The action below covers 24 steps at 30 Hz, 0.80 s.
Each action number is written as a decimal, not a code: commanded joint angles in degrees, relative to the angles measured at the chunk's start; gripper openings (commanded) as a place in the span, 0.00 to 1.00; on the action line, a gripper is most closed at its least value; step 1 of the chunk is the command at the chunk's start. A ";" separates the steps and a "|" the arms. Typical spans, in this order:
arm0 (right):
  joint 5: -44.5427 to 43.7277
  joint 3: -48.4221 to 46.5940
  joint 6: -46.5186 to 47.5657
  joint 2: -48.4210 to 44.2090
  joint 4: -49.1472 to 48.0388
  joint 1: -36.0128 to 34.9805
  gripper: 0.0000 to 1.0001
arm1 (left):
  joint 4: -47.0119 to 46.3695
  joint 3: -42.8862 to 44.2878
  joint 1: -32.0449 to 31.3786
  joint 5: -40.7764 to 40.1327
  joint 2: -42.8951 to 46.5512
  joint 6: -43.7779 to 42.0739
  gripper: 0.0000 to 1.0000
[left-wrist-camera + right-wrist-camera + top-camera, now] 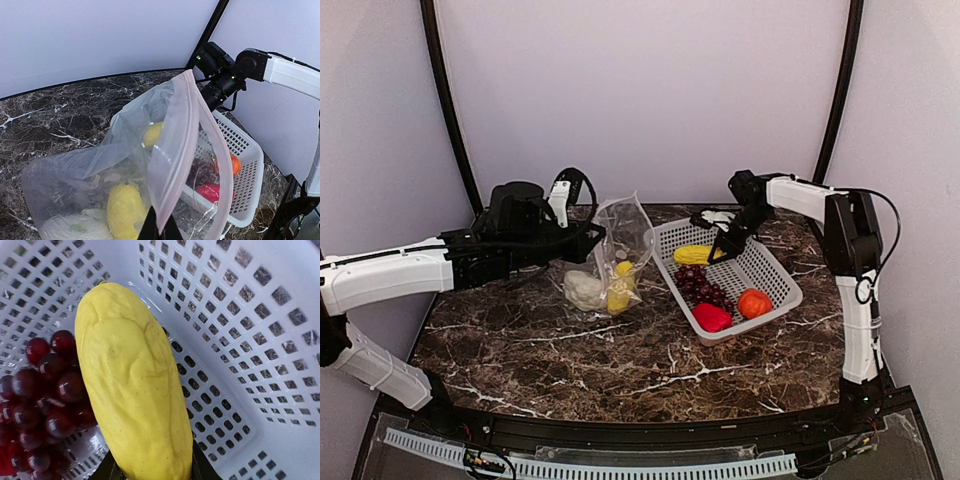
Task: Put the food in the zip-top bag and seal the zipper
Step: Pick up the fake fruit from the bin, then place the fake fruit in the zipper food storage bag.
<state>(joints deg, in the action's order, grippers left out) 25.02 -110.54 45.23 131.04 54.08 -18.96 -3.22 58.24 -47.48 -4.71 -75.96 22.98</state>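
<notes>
My left gripper (592, 240) is shut on the pinkish zipper (216, 135) edge of the clear zip-top bag (622, 238) and holds its mouth up and open; the fingertips (150, 227) pinch the rim. In the bag lie the white cauliflower (584, 290) and a yellow piece (620, 292). My right gripper (725, 248) reaches into the white basket (775, 275), and its fingers close on both sides of the second yellow piece (135, 380). The grape bunch (700, 285), red pepper (712, 317) and tomato (753, 303) lie in the basket.
The basket stands right of the bag on the dark marble table (570, 350). Straight black poles (445, 95) and a grey wall stand behind. The right arm (280, 72) hangs over the basket's far end.
</notes>
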 commanded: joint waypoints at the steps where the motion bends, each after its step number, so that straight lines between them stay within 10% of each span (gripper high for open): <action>1: 4.87 3.01 -2.54 -10.56 -0.07 0.33 0.23 | -1.36 0.18 0.20 0.98 -0.83 0.10 0.01; 24: 18.91 6.56 -19.87 -28.72 15.60 -13.25 0.24 | -8.20 2.63 0.20 2.80 -8.77 4.36 0.01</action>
<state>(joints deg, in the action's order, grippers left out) 38.98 -104.05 30.74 101.75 66.76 -32.56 -8.62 59.55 -47.48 -3.60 -84.33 26.30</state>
